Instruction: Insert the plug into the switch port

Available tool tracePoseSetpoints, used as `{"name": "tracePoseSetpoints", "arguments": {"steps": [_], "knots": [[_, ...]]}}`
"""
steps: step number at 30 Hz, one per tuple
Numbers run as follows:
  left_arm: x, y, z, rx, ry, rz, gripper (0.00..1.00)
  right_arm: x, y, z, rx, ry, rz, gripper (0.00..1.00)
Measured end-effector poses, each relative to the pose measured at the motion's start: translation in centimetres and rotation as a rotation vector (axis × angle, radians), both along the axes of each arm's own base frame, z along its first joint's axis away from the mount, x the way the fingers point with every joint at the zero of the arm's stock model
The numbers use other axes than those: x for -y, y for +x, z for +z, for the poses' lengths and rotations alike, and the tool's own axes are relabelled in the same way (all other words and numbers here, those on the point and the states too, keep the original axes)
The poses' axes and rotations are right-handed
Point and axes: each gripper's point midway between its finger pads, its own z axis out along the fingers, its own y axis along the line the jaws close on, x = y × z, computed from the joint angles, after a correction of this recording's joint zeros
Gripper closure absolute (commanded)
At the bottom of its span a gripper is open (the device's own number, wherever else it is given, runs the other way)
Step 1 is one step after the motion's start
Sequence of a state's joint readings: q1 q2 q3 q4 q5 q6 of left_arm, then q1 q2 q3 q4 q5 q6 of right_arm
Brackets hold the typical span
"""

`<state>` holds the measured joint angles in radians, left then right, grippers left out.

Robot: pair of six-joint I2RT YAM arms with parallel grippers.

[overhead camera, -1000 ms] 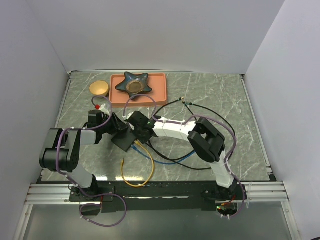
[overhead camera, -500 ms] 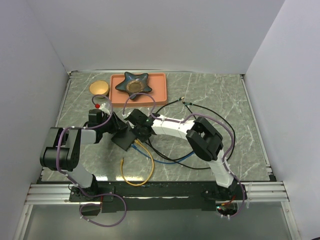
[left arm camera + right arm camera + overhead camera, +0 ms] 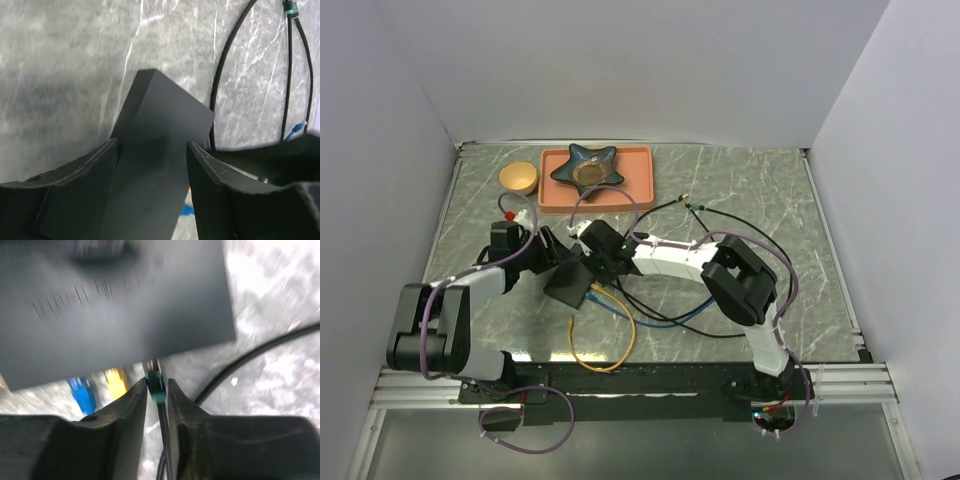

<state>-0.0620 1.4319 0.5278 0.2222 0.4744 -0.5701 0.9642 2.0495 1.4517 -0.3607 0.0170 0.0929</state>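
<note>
The switch port [image 3: 567, 283] is a flat black box on the marble table, tilted, with its socket side toward the near right. My left gripper [image 3: 546, 258] is opening around it; in the left wrist view the box [image 3: 160, 130] sits between both fingers [image 3: 75, 195]. My right gripper [image 3: 603, 262] is opening around a black plug with a teal collar [image 3: 156, 385]. The plug's tip is right at the box's socket edge [image 3: 150, 362]. A blue plug [image 3: 82, 392] and a yellow plug [image 3: 116, 381] sit in neighbouring sockets.
An orange-pink tray [image 3: 638, 180] with a dark star-shaped dish [image 3: 588, 165] stands at the back, and a small yellow bowl [image 3: 518, 177] stands left of it. Yellow [image 3: 603, 360], blue [image 3: 665, 322] and black [image 3: 740, 225] cables loop over the table near and right of the box.
The left arm's elbow has swung down and to the left, and its gripper has stayed at the box. The right gripper has stayed at the box's socket edge.
</note>
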Motion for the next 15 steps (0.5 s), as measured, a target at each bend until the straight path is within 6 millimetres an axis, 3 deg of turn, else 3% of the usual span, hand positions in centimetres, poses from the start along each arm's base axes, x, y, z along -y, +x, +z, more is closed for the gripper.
{"name": "tracePoseSetpoints", "arguments": {"steps": [7, 8, 11, 15], "knots": [[-1.0, -1.0, 1.8, 0.011, -0.013, 0.045, 0.31, -0.6, 1.0, 3.6, 0.089, 0.085, -0.015, 0.2], [-1.2, -1.1, 2.1, 0.019, -0.011, 0.052, 0.3, -0.5, 1.1, 4.1, 0.099, 0.093, -0.021, 0.11], [-1.7, -1.3, 2.8, 0.036, 0.003, 0.076, 0.25, -0.1, 1.2, 5.6, 0.129, 0.112, -0.032, 0.01], [-2.4, -1.5, 4.8, 0.1, 0.026, 0.114, 0.16, 0.9, 1.4, 7.9, 0.157, 0.148, -0.058, 0.01]]}}
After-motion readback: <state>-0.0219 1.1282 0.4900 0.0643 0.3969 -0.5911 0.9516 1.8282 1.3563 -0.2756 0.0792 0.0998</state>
